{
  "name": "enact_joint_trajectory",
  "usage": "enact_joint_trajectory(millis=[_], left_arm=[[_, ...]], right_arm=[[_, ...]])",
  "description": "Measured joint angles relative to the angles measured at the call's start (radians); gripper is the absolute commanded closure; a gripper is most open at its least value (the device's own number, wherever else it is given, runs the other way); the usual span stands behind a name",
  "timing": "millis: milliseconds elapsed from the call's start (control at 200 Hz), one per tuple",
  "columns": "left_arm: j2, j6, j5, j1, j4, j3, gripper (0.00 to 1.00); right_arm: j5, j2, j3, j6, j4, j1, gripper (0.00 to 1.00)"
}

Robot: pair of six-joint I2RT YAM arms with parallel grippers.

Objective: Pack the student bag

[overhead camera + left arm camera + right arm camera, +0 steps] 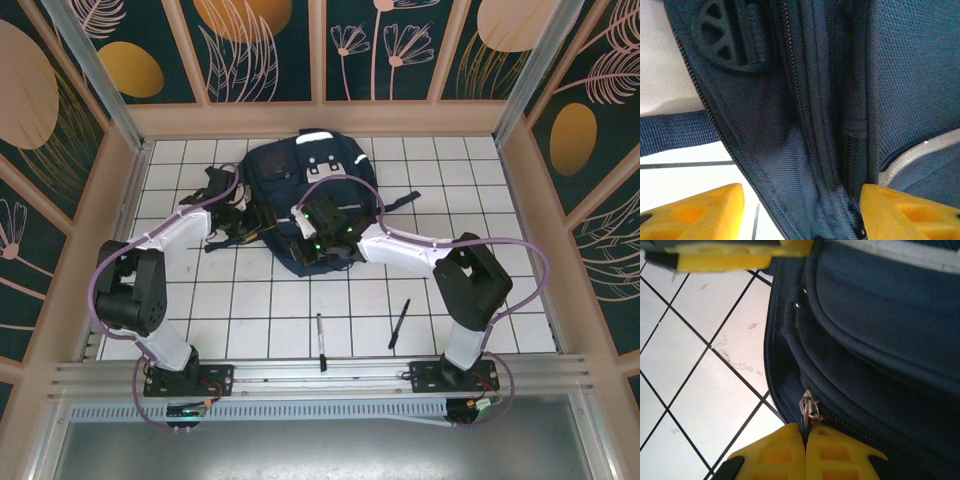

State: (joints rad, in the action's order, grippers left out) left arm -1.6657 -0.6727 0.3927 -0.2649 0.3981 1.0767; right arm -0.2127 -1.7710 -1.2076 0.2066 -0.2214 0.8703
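Note:
The student bag (pixel 300 165), navy with white stripes, lies flat at the back middle of the tiled table. My right gripper (pixel 303 250) is at its near edge. In the right wrist view its yellow fingers (pixel 806 437) are shut on the tab of the metal zipper pull (pixel 809 408) at the corner of the bag (pixel 880 340). My left gripper (pixel 262 222) is at the bag's left side. In the left wrist view it (pixel 800 215) stands open, with the unzipped edge and inner fabric of the bag (pixel 790 150) lying loosely between its fingers (pixel 695 210).
Two dark pens lie on the tiles near the front, one upright (pixel 320 341) and one slanted (pixel 399 323). A bag strap (pixel 400 203) trails to the right. Tall patterned panels (pixel 320 118) enclose the back and sides of the table. The left gripper's yellow finger (pixel 725 257) shows in the right wrist view.

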Motion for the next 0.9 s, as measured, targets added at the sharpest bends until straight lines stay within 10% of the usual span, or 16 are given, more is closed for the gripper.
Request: enact_joint_trajectory(millis=[420,556,896], left_arm=[[0.019,-0.230,-0.079,-0.027,-0.087,-0.065,0.53],[0.040,-0.267,-0.117,-0.033,-0.107,-0.081,1.00],[0.040,-0.192,-0.222,-0.039,-0.057,-0.062,1.00]], right_arm=[[0.051,-0.030,-0.019,-0.001,0.005,0.054,1.00],[0.077,-0.030,-0.027,-0.014,0.005,0.078,1.00],[0.188,0.020,0.016,-0.026,-0.033,0.093,1.00]])
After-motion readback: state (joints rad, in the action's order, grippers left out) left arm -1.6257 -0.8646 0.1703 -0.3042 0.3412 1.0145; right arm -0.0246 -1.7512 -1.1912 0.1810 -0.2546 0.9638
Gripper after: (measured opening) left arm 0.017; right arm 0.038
